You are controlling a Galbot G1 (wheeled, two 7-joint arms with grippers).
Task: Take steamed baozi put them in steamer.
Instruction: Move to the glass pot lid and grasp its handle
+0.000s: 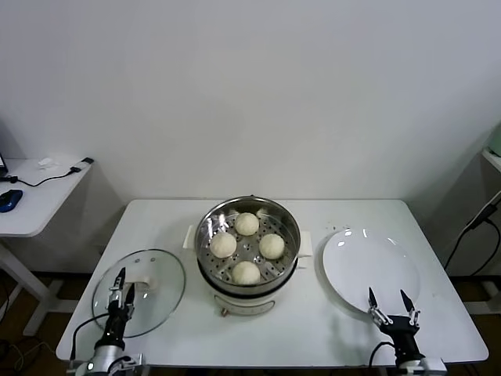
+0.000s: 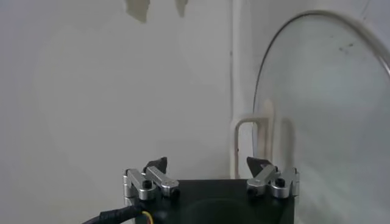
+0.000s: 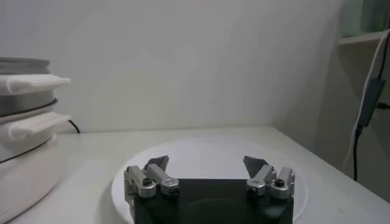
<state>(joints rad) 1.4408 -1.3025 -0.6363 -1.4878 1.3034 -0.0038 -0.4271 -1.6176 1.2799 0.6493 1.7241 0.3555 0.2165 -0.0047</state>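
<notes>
Several cream-white baozi lie on the perforated tray inside the steel steamer at the table's middle: one at the back, one on the left, one on the right, one at the front. My left gripper is open and empty at the front left, above the glass lid. My right gripper is open and empty at the front right, at the white plate's near edge. The steamer's side shows in the right wrist view. Both grippers show open in their wrist views, the left and the right.
A round glass lid lies flat left of the steamer, also in the left wrist view. A bare white plate lies right of it, also in the right wrist view. A side desk stands far left. A cable hangs at the right.
</notes>
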